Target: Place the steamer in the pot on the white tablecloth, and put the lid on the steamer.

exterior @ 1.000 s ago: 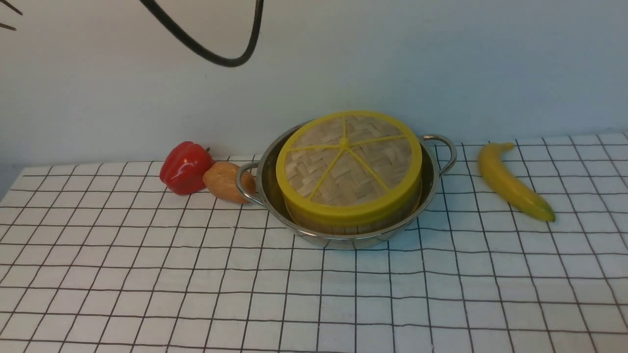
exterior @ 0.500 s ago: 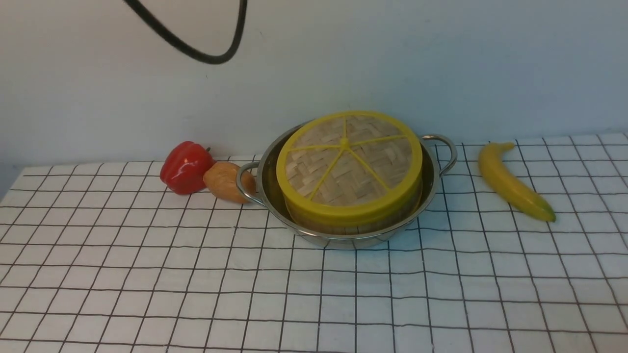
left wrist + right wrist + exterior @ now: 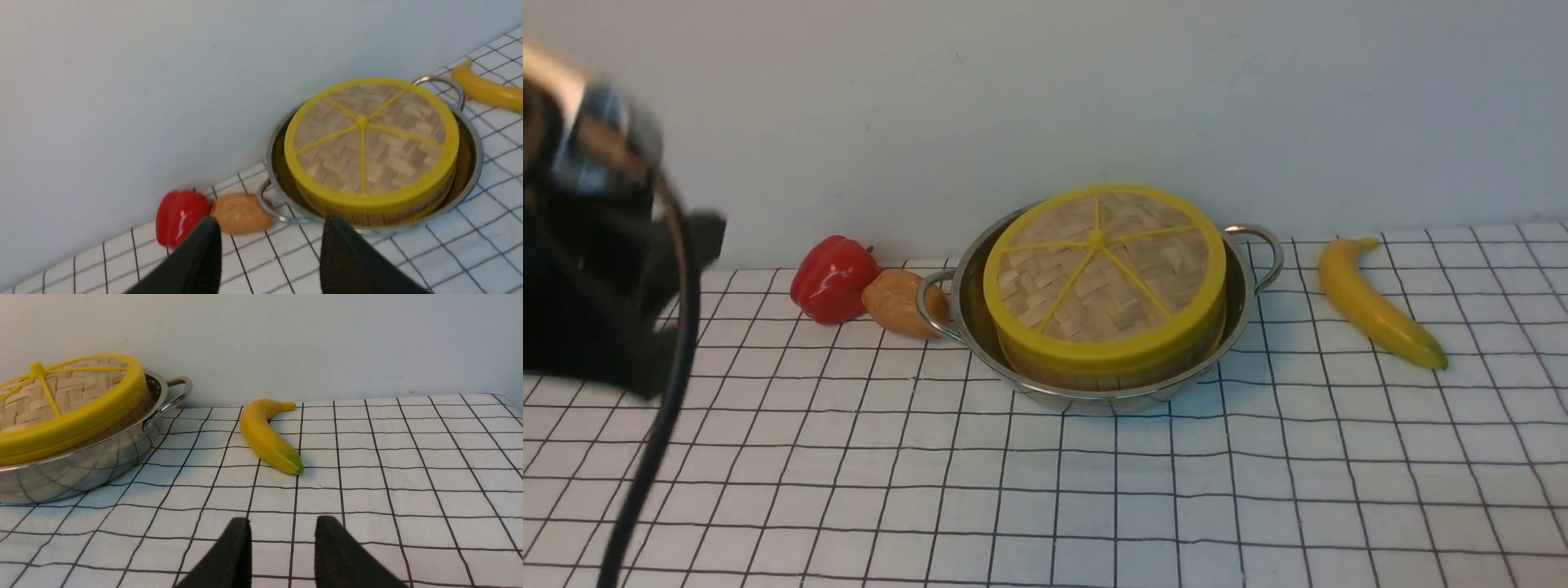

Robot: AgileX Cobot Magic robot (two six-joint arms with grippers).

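The steel pot [image 3: 1094,400] stands on the white tablecloth [image 3: 1045,498] near the back wall. Inside it sits the steamer [image 3: 1111,377], of which only a strip of bamboo wall shows. The woven lid [image 3: 1103,269] with its yellow rim and spokes lies flat on top and hides the steamer's contents. My left arm [image 3: 596,278] is a dark blur at the far left, well away from the pot. In the left wrist view my left gripper [image 3: 269,222] is open and empty, facing the pot [image 3: 470,163] and lid [image 3: 367,143]. My right gripper [image 3: 282,520] is open over bare cloth.
A red pepper [image 3: 832,278] and a brown lump [image 3: 894,302] lie against the pot's left handle. A banana [image 3: 1372,306] lies to the right of the pot, also in front of my right gripper as the banana [image 3: 265,435]. The wall stands close behind.
My left arm has swung down into the left side of the front view, and the cable loop has left the top of the picture. Pot, steamer and lid have not moved.
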